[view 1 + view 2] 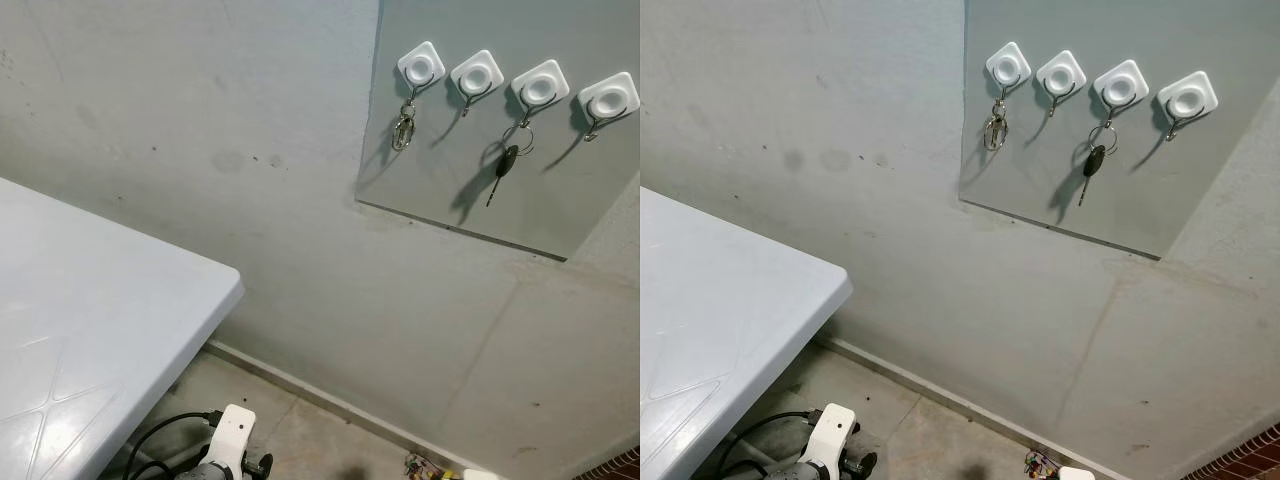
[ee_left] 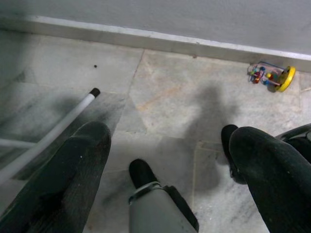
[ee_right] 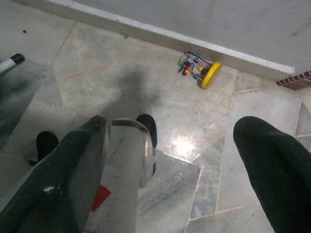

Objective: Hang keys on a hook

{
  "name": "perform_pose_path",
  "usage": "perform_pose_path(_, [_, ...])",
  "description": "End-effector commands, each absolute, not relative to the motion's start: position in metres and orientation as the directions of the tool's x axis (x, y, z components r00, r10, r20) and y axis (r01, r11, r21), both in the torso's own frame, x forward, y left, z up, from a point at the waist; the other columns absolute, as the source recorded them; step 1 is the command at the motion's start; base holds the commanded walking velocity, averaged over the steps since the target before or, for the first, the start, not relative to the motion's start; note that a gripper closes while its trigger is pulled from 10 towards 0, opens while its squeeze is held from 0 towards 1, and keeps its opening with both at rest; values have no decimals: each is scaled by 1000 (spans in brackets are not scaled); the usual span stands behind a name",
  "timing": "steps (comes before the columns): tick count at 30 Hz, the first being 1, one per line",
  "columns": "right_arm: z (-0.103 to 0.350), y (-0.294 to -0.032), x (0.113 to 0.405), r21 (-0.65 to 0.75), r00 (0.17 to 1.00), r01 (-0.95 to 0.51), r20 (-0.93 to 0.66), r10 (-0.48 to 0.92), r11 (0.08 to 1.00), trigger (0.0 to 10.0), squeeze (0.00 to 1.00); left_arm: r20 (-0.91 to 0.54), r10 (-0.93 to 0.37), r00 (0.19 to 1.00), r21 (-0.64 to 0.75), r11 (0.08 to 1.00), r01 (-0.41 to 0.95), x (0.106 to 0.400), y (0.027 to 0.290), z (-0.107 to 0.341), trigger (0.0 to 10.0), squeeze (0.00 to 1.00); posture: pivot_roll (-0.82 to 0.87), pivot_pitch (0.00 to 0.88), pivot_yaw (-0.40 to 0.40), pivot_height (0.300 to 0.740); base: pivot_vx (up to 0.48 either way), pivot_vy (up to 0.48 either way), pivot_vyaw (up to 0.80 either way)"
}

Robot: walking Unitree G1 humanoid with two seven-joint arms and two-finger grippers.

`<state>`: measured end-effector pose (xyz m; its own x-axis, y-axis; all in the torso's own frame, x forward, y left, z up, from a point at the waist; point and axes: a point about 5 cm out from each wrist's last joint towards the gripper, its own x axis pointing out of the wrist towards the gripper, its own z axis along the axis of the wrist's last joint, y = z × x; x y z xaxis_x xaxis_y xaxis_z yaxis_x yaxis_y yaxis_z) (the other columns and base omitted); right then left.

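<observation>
I see a grey panel [image 1: 470, 215] on the wall at the upper right of the frame, carrying four white square hooks [image 1: 421, 67] in a row; a key ring [image 1: 403, 130] hangs from the leftmost and a black key [image 1: 507, 165] from the third. A white table [image 1: 90, 320] fills the lower left. On the marble floor [image 3: 121, 73], a small yellow bead toy [image 3: 200, 69] lies beside the baseboard.

Four hooks in a row on a wall panel, table to the left.
A keyring [image 1: 403, 128] hangs on the leftmost hook [image 1: 421, 68], a key [image 1: 508, 162] on the third hook [image 1: 540, 86]; the table [image 1: 90, 300] stands lower left, a toy [image 3: 200, 68] lies beside the baseboard.
</observation>
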<state>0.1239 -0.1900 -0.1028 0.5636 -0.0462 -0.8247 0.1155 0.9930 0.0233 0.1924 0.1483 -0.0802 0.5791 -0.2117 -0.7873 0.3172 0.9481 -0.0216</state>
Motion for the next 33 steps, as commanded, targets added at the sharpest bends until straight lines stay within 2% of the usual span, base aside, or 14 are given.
perform_pose_path(1, [-105,-187,120,20,543,100,-839,-37,995,10000,0,-793,-199,575,-12,950,311,190,151,-81,10000,0,-80,0,-8,736,0,0,0])
perform_pose_path(9, [-107,-187,114,4,517,86,-855,-41,996,10000,0,-795,-212,568,-17,944,328,189,147,-82,10000,0,-77,0,-8,736,0,0,66])
perform_pose_path(33, [-107,-183,115,4,511,41,-859,-17,999,10000,0,-810,-202,550,-14,945,326,182,149,-86,10000,0,-65,0,-16,736,0,0,800])
